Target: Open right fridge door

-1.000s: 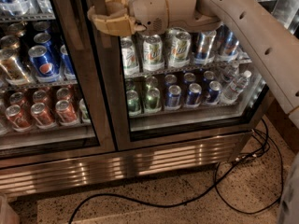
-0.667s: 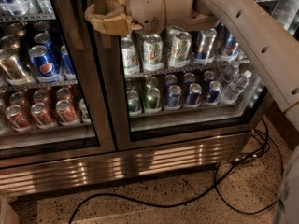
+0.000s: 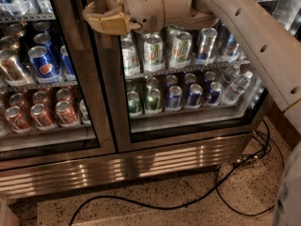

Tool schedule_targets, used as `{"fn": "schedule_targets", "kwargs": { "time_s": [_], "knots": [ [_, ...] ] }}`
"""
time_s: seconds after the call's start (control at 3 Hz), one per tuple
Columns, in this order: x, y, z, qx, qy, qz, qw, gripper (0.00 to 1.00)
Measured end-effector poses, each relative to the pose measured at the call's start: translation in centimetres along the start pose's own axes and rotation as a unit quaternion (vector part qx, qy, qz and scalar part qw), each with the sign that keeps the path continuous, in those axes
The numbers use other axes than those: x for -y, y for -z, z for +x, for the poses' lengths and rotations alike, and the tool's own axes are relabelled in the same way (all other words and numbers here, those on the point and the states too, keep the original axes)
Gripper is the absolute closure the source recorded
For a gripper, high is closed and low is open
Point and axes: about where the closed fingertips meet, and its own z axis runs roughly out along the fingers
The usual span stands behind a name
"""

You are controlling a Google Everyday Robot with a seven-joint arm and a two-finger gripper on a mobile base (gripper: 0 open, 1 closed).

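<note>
The arm (image 3: 256, 44) comes in from the right edge, a pale grey link with small holes slanting up and leftward to the top of the view. There it bends into a rounded beige wrist (image 3: 160, 6) lying roughly level and pointing left. The tan gripper (image 3: 96, 14) sits at its end, upper left of centre, reaching leftward
</note>
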Motion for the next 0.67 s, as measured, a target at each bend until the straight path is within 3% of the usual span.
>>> {"fn": "schedule_targets", "kwargs": {
  "time_s": [0.67],
  "knots": [
    [1.24, -0.21, 0.96, 0.000, 0.000, 0.000, 1.0000, 1.00]
  ]
}}
